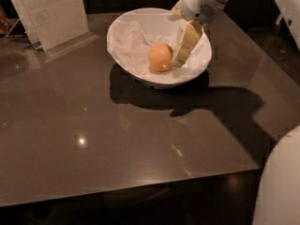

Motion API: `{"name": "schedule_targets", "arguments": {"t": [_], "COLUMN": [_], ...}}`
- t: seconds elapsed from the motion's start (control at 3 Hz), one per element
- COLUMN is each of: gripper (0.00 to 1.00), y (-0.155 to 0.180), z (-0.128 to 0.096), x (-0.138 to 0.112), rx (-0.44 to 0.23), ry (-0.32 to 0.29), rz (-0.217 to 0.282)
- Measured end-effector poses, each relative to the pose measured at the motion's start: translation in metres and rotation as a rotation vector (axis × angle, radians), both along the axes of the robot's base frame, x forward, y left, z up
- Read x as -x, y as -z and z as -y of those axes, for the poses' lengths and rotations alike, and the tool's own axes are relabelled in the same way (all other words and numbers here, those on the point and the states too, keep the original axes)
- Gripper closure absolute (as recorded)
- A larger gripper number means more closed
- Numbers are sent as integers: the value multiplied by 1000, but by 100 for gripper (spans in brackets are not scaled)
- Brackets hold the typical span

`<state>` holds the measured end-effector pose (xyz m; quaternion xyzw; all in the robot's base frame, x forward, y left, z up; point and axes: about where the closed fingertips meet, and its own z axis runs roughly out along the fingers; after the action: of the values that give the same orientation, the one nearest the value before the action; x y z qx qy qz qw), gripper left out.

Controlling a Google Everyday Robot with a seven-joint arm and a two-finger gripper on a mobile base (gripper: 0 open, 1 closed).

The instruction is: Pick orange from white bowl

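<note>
White bowl [161, 80] on a dark glossy table [117, 139] – paper-lined, its rim tilted. The orange [161, 57] lies inside the bowl, near its middle, resting on the paper. The end effector [183, 50] reaches down into the bowl from over its far right rim and sits just right of the orange, close against it; it is wide open. A clear sign stand [51, 13] is left of the bowl, well apart. The arm's shadow [225, 107] falls right of the bowl.
</note>
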<state>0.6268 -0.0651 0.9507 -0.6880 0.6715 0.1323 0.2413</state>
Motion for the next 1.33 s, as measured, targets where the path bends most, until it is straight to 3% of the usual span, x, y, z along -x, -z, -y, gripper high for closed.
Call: {"name": "schedule_targets", "arguments": {"t": [0.33,1.0,1.33], "gripper": [0,0,18], "y": [1,44,46], "z": [1,18,17], "x": [-2,-29,-30], "rx": [-11,-105,-106], "ry": [20,92,91], "rz": [4,-55,-58]}}
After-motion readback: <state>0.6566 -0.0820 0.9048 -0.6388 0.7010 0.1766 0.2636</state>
